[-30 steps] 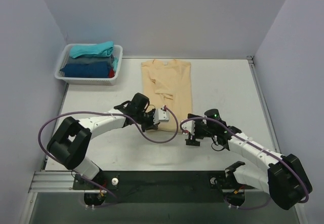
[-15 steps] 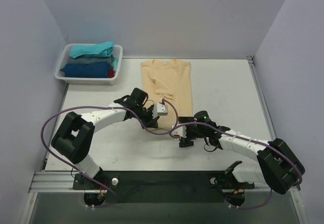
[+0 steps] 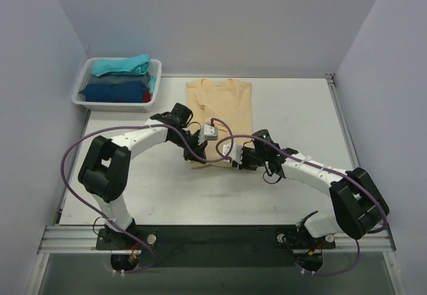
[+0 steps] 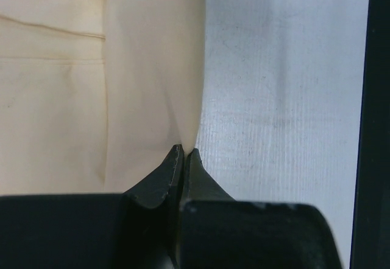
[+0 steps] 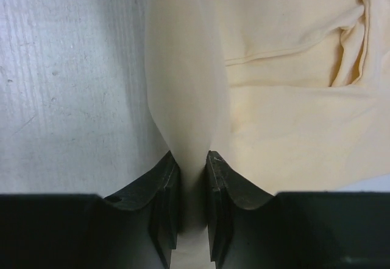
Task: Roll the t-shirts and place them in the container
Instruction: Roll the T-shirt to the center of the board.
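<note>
A pale beige t-shirt [image 3: 220, 108] lies flat on the white table, collar away from me. At its near hem, my left gripper [image 3: 198, 153] is shut on the cloth near the left corner; in the left wrist view the jaws [image 4: 184, 151] pinch a thin fold of the t-shirt [image 4: 152, 86]. My right gripper [image 3: 235, 157] is closing on the hem near the right corner, and in the right wrist view a thick fold of the beige t-shirt [image 5: 183, 86] rises from between its jaws [image 5: 192, 157]. More t-shirts, teal [image 3: 121, 65] and dark blue [image 3: 112, 93], are stacked in the basket.
A white plastic basket [image 3: 76, 95] stands at the far left corner of the table [image 3: 293, 108]. Grey walls close in on the left, right and back. Purple cables loop from both arms above the table's near part.
Both grippers moved away from me along the table to the shirt's near hem. The right gripper, open before, is closing on the beige cloth. The left stayed shut.
</note>
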Robot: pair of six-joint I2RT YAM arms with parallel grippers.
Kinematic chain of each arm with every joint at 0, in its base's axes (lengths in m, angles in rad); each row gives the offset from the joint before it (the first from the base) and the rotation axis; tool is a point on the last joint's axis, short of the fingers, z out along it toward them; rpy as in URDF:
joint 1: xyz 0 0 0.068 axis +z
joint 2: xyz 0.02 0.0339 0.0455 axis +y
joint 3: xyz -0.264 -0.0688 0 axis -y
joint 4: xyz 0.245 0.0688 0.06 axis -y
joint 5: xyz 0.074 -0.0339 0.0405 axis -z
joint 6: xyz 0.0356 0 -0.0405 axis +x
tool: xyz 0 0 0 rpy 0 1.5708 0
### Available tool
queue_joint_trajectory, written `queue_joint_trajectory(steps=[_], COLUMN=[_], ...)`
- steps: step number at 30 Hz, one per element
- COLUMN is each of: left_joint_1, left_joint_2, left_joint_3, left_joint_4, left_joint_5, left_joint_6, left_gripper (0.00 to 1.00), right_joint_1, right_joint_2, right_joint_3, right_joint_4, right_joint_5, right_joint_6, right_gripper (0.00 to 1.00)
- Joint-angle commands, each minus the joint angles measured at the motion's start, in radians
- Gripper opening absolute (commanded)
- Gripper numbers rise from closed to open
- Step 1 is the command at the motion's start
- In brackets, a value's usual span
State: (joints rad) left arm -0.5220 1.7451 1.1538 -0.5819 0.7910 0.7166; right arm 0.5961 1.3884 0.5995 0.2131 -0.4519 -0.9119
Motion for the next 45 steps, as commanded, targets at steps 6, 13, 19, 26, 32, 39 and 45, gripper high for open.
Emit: queue_joint_trajectory(steps=[6,13,19,26,32,39,45], left_joint_1=[0.063,0.08,0.091,0.116,0.126,0.137,0.165], left_joint_2=[0.239,0.387,0.511,0.649,0.761,0.76,0.665], left_joint_3=[0.351,0.544,0.659,0.851,0.984,0.953,0.792], left_joint_4=[-0.507,-0.743,-0.806,-0.843,-0.921,-0.972,-0.863], left_joint_5=[0.166,0.197,0.205,0.185,0.139,0.1,0.131], left_joint_6=[0.221,0.317,0.285,0.241,0.259,0.348,0.308], left_gripper=[0.0,0.0,0.0,0.0,0.0,0.0,0.0], right_joint_1=[-0.101,-0.194,-0.265,-0.305,-0.305,-0.306,-0.332], right_joint_2=[0.095,0.349,0.561,0.762,0.911,1.086,1.177], right_joint_3=[0.311,0.583,0.767,1.015,1.172,1.368,1.534], right_joint_4=[-0.57,-0.945,-1.17,-1.382,-1.492,-1.557,-1.736], right_joint_5=[-0.295,-0.425,-0.508,-0.536,-0.502,-0.43,-0.513], right_joint_6=[0.013,-0.034,-0.085,-0.12,-0.062,0.113,0.009], right_gripper=[0.18,0.17,0.17,0.17,0.17,0.17,0.19])
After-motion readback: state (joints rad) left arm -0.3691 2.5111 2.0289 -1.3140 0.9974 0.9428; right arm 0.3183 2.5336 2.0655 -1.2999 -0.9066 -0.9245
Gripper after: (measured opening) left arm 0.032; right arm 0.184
